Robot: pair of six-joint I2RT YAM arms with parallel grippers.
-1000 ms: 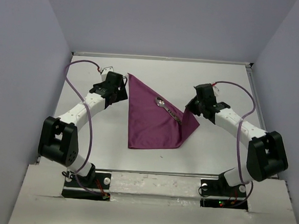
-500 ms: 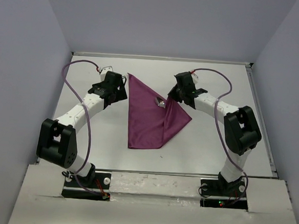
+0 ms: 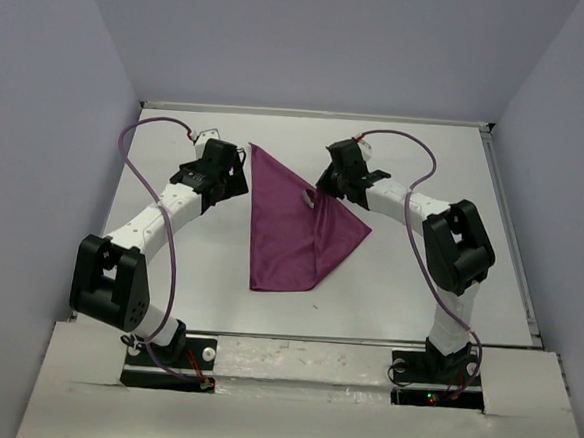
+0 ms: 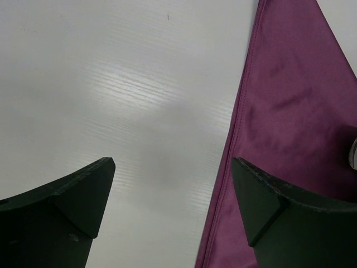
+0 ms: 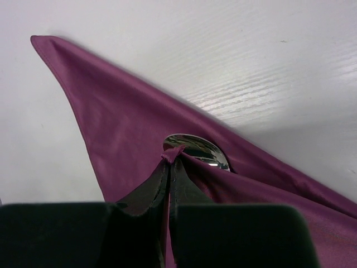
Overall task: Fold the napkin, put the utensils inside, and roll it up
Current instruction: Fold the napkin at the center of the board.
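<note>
The plum-purple napkin point(image 3: 289, 234) lies as a folded triangle mid-table. My right gripper point(image 3: 319, 193) is shut on the napkin's right corner point(image 5: 173, 153) and holds it up over a metal spoon. Only the spoon's shiny bowl point(image 5: 202, 148) shows, also visible from above point(image 3: 310, 199); its handle is hidden under the cloth. My left gripper point(image 3: 239, 180) stands open at the napkin's left edge point(image 4: 237, 139). One finger point(image 4: 78, 192) is over bare table and the other finger point(image 4: 273, 198) is over the cloth, with nothing held.
The white table point(image 3: 168, 271) is walled on three sides, with a raised rim at the back point(image 3: 319, 114) and right point(image 3: 512, 224). Purple cables loop off both arms point(image 3: 148, 134) point(image 3: 417, 148). Both arm bases sit at the near edge.
My right gripper has swung left and toward the back with the napkin's right corner, drawing the cloth over the spoon's handle. The left arm has stayed put.
</note>
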